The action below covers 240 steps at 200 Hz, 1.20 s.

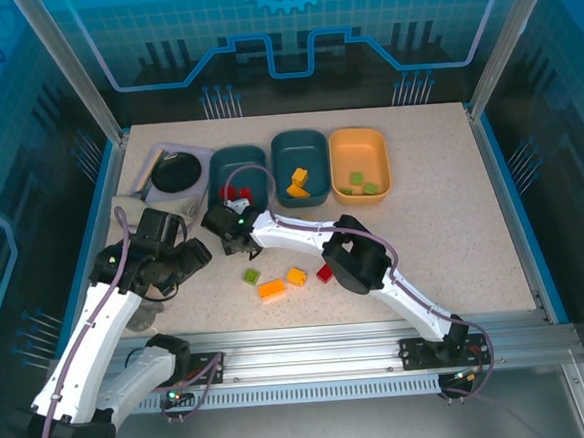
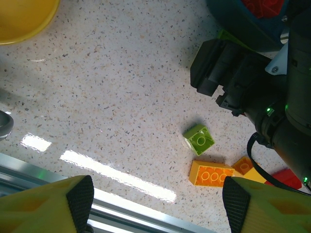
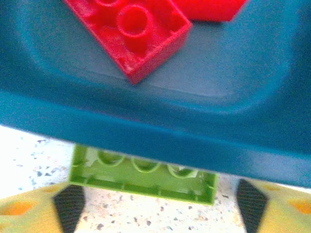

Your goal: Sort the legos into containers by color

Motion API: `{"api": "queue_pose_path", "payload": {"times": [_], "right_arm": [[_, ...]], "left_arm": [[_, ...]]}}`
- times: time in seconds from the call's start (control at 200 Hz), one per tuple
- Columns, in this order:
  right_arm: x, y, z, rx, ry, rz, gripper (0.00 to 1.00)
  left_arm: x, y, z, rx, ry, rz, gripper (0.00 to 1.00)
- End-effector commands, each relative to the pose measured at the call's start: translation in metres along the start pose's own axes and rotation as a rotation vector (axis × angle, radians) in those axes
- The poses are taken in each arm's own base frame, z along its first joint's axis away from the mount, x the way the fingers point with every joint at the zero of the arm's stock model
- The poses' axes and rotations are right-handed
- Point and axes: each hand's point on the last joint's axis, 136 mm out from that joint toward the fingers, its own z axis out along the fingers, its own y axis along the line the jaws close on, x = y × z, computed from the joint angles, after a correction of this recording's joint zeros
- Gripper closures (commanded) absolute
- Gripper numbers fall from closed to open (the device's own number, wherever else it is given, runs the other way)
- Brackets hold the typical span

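Tabletop (image 1: 443, 228), speckled, is carrying three tubs in a row at its far side: the left teal tub (image 1: 230, 168) is holding red bricks (image 1: 232, 193), the middle teal tub (image 1: 302, 153) is holding yellow-orange bricks (image 1: 298, 181), and the orange tub (image 1: 360, 152) is holding green bricks (image 1: 355, 178). Four loose pieces are lying clustered on the bare surface nearer the arms: small green brick (image 1: 250, 276), long orange brick (image 1: 271, 289), square yellow-orange brick (image 1: 296, 276), loose red brick (image 1: 324, 273). The right claw (image 1: 228, 241) is hovering at the near wall of the left teal tub. In its wrist view its fingers (image 3: 68, 206) are standing spread wide, grasping nothing. An upturned green brick (image 3: 143, 177) is lying between them under the tub's rim. The right pad is sitting clearly apart from it; the left pad is possibly just touching, too blurred to settle. The left claw (image 1: 196, 254) is hanging just left of the right one, released and empty, above bare tabletop. A black bowl (image 1: 176, 172) on a lavender tray (image 1: 199, 153) is sitting left of the tubs. A yellow bowl (image 2: 24, 17) is showing at the corner of the left wrist view.
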Motion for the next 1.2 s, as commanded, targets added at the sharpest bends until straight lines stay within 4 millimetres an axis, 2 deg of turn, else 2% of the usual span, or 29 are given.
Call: {"api": "queue_pose_path", "payload": {"times": [0.0, 0.23, 0.325, 0.4, 0.88, 1.195], "right_arm": [[0.003, -0.036, 0.027, 0.116, 0.023, 0.099, 0.07], [0.006, -0.038, 0.035, 0.151, 0.021, 0.185, 0.03], [0.004, -0.029, 0.036, 0.117, 0.009, 0.192, 0.01], [0.001, -0.016, 0.031, 0.075, -0.013, 0.170, 0.00], [0.004, 0.024, -0.012, -0.038, -0.041, 0.110, 0.00], [0.014, 0.028, 0.018, -0.014, -0.005, 0.134, 0.00]], "left_arm": [[0.004, 0.000, -0.002, 0.009, 0.019, 0.026, 0.26], [0.009, 0.002, -0.001, 0.016, 0.028, 0.026, 0.26], [0.010, 0.004, -0.002, 0.015, 0.029, 0.029, 0.26], [0.011, 0.005, -0.003, 0.013, 0.030, 0.035, 0.26], [0.012, 0.003, 0.000, 0.027, 0.036, 0.036, 0.26], [0.013, 0.003, 0.001, 0.029, 0.035, 0.047, 0.25]]}}
